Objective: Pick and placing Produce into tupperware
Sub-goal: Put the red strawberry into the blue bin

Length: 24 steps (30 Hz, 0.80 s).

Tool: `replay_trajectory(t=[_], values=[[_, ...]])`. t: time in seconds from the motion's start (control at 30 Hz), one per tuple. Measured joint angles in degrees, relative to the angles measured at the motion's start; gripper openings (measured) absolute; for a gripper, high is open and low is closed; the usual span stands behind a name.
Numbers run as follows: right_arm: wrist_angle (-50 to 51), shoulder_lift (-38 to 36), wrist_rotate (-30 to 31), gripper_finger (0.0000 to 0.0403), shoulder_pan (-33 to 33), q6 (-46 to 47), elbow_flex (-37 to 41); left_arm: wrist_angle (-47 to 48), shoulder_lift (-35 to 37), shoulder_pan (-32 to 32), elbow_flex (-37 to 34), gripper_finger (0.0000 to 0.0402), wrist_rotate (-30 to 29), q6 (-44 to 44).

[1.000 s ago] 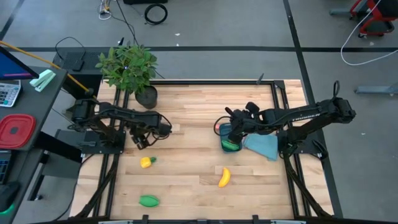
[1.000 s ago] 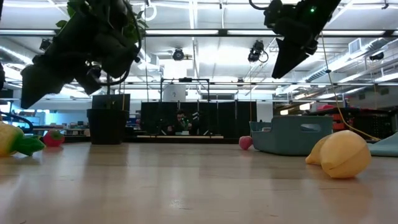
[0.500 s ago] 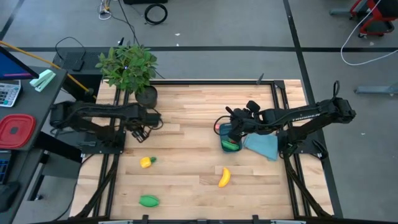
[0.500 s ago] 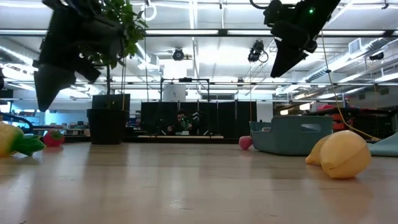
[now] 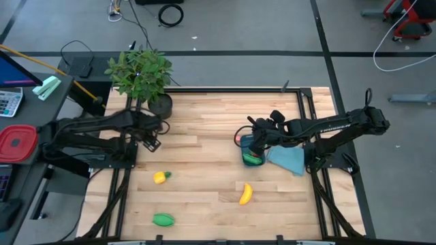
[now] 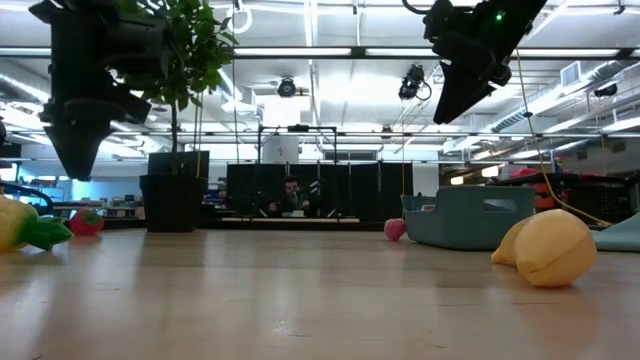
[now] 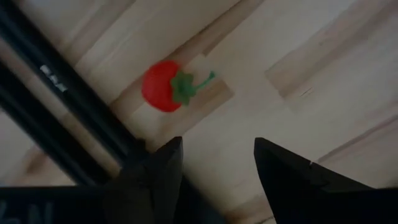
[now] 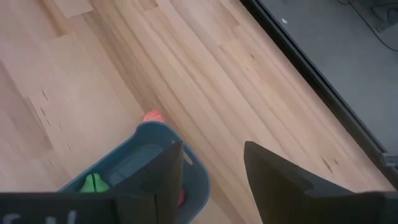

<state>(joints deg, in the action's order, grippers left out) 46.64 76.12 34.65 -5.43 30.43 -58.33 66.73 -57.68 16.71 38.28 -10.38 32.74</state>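
Hovering over the left edge of the desk (image 5: pixel 204 197), just in front of the potted plant (image 5: pixel 141 73), our left gripper (image 5: pixel 152 139) holds its fingers apart with nothing between them; through its wrist camera we see a small red tomato-like piece (image 7: pixel 163 87) with a green stem lying on the wood close to the dark frame rail. Our right gripper (image 5: pixel 251 141) hangs above the dark-blue tupperware (image 5: pixel 251 155), fingers also spread and empty. From above we see something green inside the tub, and our right wrist camera shows a green piece (image 8: pixel 94 184) in it along with a bit of red near the wall, though we cannot tell what that red bit is. A tiny red piece (image 8: pixel 152 116) sits on the desk just outside the tub's corner. A flat light-blue piece (image 5: pixel 288 160) lies touching the tub on its right side. Still out on the desk are a yellow piece with green stem (image 5: pixel 161 177), a green oblong piece (image 5: pixel 162 219) near the front edge, and a yellow banana (image 5: pixel 245 194) in front of the tub, all well apart from one another.
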Motion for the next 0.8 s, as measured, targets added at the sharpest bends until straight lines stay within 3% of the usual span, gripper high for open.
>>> replay_trajectory(t=[0.37, 0.63, 0.8], values=[[-0.01, 0.0, 0.0, 0.0179, 0.0, 0.08, 0.0, -1.98, -0.54, -0.05, -2.49, 0.0197, 0.05, 0.11], [-1.52, 0.0, 0.0, 0.0179, 0.0, 0.09, 0.0, -7.62, -0.54, 0.02, -2.47, 0.0194, -2.15, 13.99], [-1.95, 0.0, 0.0, 0.0179, 0.0, 0.09, 0.0, -4.51, -0.54, 1.63, -2.45, 0.019, -3.22, 21.1]])
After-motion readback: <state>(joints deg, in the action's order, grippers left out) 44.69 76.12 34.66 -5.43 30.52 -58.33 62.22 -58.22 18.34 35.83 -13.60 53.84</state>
